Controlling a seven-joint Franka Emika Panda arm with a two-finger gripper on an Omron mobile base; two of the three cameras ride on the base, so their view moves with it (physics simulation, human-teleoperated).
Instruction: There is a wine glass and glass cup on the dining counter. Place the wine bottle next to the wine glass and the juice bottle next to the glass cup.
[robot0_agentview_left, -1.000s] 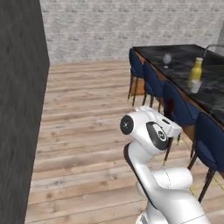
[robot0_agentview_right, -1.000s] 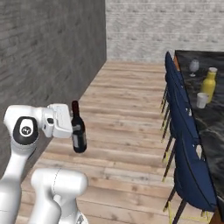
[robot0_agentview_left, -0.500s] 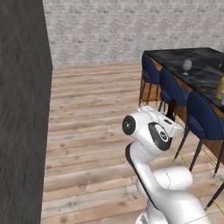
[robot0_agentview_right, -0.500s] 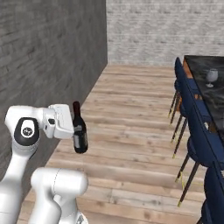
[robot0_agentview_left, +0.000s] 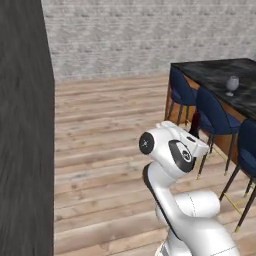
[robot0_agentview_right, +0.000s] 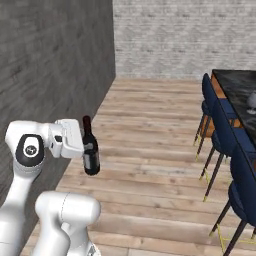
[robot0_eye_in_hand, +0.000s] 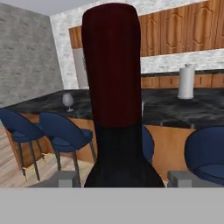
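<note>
The hand (robot0_agentview_right: 84, 150) is clamped on the body of the wine bottle (robot0_agentview_right: 90, 148), holding it upright beside the arm, above the wooden floor and well apart from the dining surface (robot0_agentview_left: 215, 75). The wine glass (robot0_agentview_left: 232, 84) stands near that surface's edge, behind the blue stools (robot0_agentview_left: 214, 117). This looks like the carry step for the first bottle. Next the robot needs to close in on the surface, reach over the stools and set the bottle down just beside the glass.
</note>
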